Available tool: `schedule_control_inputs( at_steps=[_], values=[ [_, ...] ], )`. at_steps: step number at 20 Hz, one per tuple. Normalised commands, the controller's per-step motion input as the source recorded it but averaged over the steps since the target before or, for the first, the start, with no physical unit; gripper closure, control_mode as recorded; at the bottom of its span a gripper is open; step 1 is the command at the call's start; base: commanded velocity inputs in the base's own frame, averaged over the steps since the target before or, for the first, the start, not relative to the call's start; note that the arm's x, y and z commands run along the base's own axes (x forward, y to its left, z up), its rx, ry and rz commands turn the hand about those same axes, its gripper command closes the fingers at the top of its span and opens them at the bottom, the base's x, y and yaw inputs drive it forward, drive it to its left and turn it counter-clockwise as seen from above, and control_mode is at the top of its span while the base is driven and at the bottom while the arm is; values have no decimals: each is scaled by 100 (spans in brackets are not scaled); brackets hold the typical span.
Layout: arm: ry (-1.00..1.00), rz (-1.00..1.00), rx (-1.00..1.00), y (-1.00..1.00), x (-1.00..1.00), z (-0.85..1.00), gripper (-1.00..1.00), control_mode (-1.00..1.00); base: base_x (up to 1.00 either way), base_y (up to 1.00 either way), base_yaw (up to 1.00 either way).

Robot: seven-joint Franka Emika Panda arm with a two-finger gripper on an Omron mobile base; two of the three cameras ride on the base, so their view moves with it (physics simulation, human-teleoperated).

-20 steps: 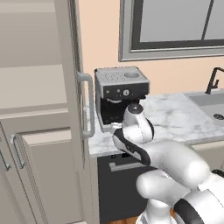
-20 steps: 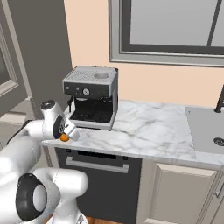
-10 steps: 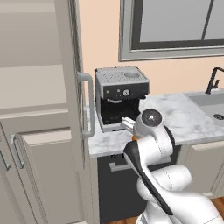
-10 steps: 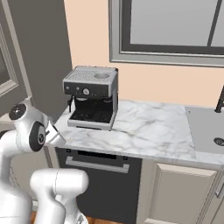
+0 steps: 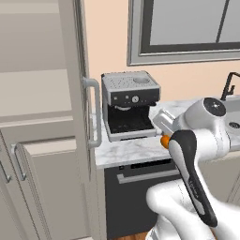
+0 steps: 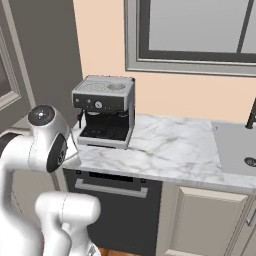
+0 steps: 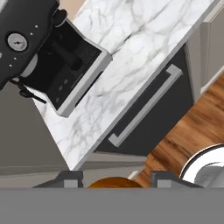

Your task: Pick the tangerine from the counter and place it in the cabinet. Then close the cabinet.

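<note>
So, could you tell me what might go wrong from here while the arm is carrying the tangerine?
1. The tangerine sits between the fingers of the gripper, hanging out past the counter edge; a slip would probably drop it to the wooden floor.
2. The open cabinet door and its bar handle stand between the arm and the shelves, so a swing left may clip them.
3. The coffee machine stands close by.

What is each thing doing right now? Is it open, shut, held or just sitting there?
tangerine: held between the end effector's fingers, off the counter.
end effector: shut on the tangerine.
cabinet door: open, swung out.
coffee machine: sitting on the counter.
dark drawer front under the counter: shut.
</note>
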Motion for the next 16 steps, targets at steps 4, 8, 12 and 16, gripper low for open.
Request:
schedule_control_inputs(
  at_steps=[4, 8, 12, 16],
  values=[
    [-3, 0, 7, -12, -36, -1, 100, -100, 0, 0, 0],
    [-2, 0, 1, 0, -12, 0, 100, -100, 0, 0, 0],
    [0, 0, 0, 0, -2, 0, 100, -100, 0, 0, 0],
    [-2, 0, 0, 0, -11, 0, 100, -100, 0, 0, 0]
  ],
)
